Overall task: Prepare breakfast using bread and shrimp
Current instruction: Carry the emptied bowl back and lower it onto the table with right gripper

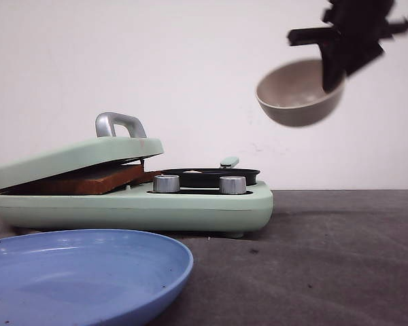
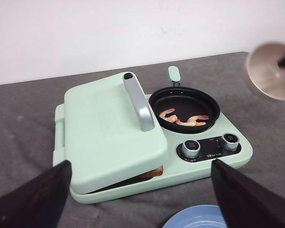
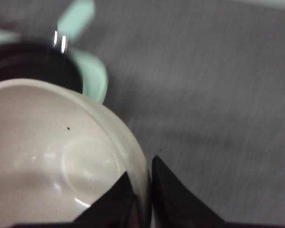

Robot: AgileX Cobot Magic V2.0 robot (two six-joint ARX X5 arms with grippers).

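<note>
The bread (image 1: 88, 180) lies under the tilted mint lid (image 1: 81, 157) of the breakfast maker (image 1: 190, 207); only its brown crust edge (image 2: 153, 173) shows. Three pink shrimp (image 2: 183, 119) lie in the black pan (image 2: 184, 102) on the maker's right side. My right gripper (image 1: 333, 71) hangs high above the table to the right of the pan, shut on the rim of a beige bowl (image 1: 298, 95); the bowl (image 3: 61, 156) looks empty, and its wall is pinched in my right gripper (image 3: 143, 173). My left gripper (image 2: 140, 164) is open above the maker's front edge, holding nothing.
A blue plate (image 1: 81, 272) sits in front of the maker, near the table's front edge; its rim (image 2: 199, 219) shows below the left fingers. Two silver knobs (image 2: 191, 148) face front. The lid's metal handle (image 1: 119, 124) sticks up. Grey cloth covers the table.
</note>
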